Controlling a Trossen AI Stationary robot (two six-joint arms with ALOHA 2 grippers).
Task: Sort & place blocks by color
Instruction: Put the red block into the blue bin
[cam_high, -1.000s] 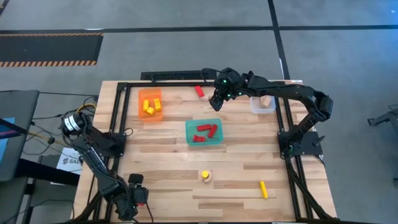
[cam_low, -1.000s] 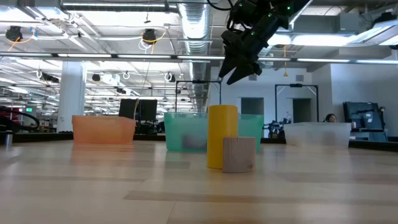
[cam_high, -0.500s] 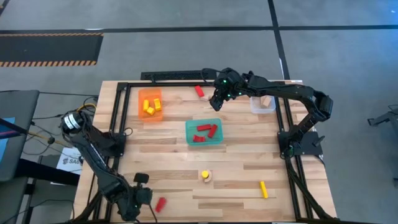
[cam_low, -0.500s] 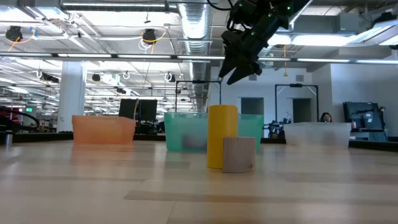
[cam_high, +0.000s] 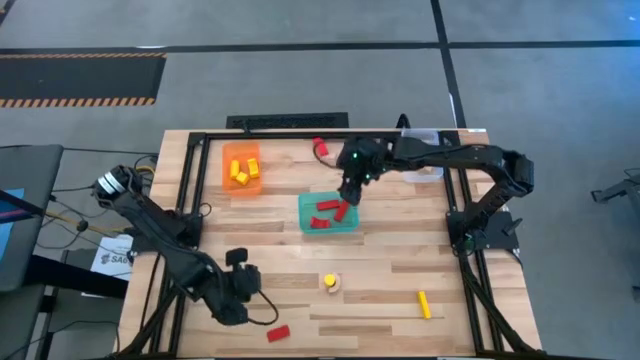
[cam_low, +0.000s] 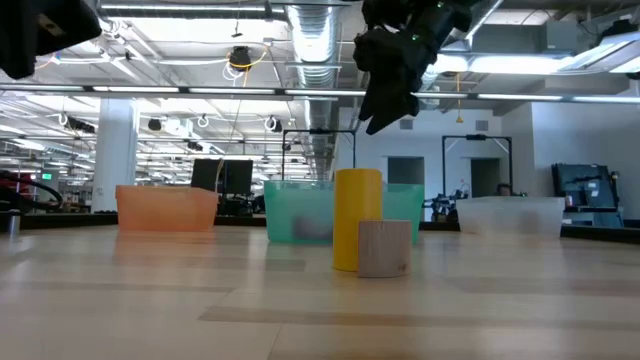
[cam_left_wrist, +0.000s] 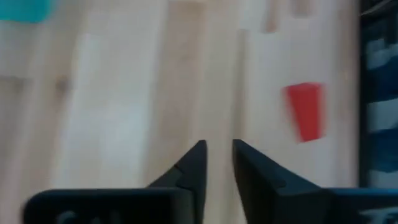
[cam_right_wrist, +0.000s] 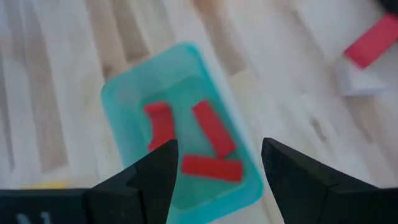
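red wooden blocks (cam_high: 330, 213) lie in teal plastic tray (cam_high: 306, 204) | right gripper (cam_high: 350, 193) above it, jaws wide, empty | left gripper (cam_high: 258, 300) near loose red block (cam_high: 278, 333), jaws nearly closed, empty

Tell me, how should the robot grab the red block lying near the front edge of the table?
Probably from straight above, pinching the red block across its narrow width at the middle. It lies flat and alone on the table, with nothing crowding its long sides. The left gripper is closest, its fingers nearly closed, so it would open first.
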